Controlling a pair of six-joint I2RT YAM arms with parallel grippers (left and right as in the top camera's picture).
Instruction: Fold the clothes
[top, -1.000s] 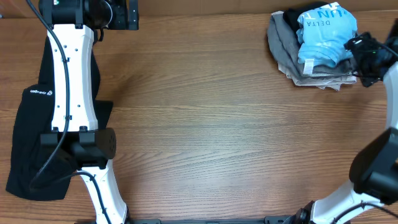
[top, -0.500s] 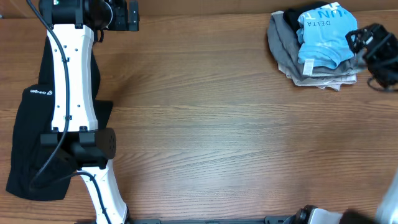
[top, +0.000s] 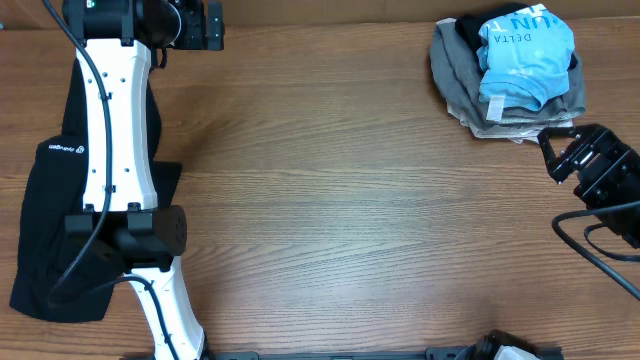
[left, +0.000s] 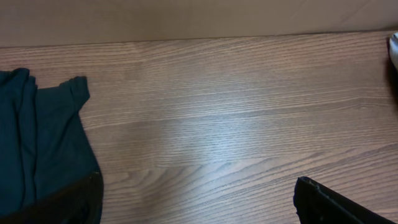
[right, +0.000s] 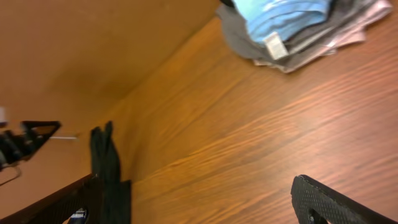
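Observation:
The light blue T-shirt (top: 525, 52) with white lettering lies folded on top of a stack of folded grey and beige clothes (top: 465, 90) at the back right; it also shows in the right wrist view (right: 283, 12). The plain black garment (top: 45, 215) with a small white logo lies spread at the left, partly under the left arm, and shows in the left wrist view (left: 37, 143). My left gripper (top: 205, 25) is open and empty at the back left (left: 199, 202). My right gripper (top: 560, 155) is open and empty (right: 196, 199), just in front of the stack.
The wooden table (top: 350, 200) spans the view. A tan wall (left: 186, 18) runs behind its back edge. The left arm's white links (top: 115, 150) stretch over the black garment. Black cables (top: 590, 240) trail by the right arm.
My right gripper has moved away from the right side of the stack, toward the front, and now sits in front of it. The left arm has not moved.

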